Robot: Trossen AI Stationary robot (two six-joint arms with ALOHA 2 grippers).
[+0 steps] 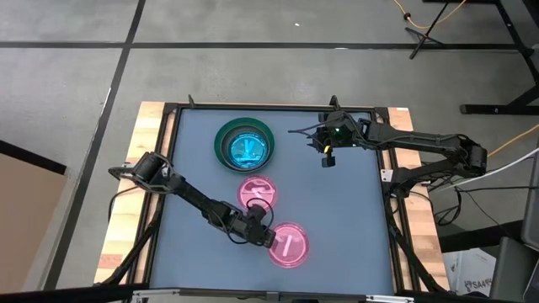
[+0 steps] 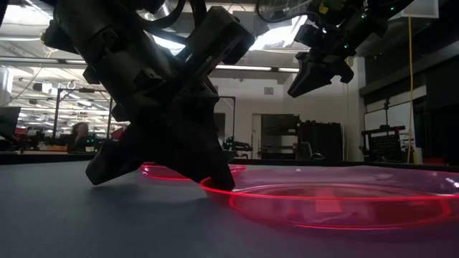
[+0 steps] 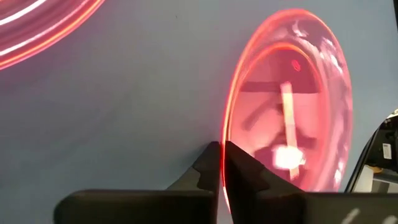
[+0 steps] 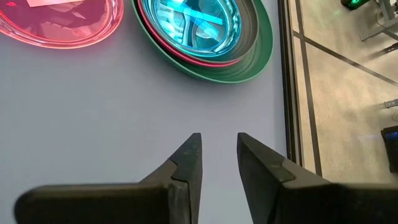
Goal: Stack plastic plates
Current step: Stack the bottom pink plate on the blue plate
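Observation:
A stack (image 1: 244,145) stands near the table's far edge: a larger dark green plate at the bottom, a pink rim above it and translucent cyan plates (image 4: 198,25) on top. Two translucent pink plates lie apart on the table, one in the middle (image 1: 257,192) and one near the near edge (image 1: 289,245). My left gripper (image 1: 267,236) is down at the near pink plate's left rim, shut on it. My right gripper (image 1: 328,157) hangs open above the table, right of the stack, touching nothing. My left gripper pinches the near pink plate's rim (image 3: 225,134) on the side toward the table's left, one finger inside the rim and one outside. The fingers (image 2: 214,175) come slanting down from the left. The plate (image 2: 337,201) lies on the table.
A raised dark frame (image 1: 383,181) runs round the grey table top. Bare table lies right of the pink plates and under my right gripper (image 4: 217,152). The middle pink plate (image 3: 37,25) lies close behind my left arm.

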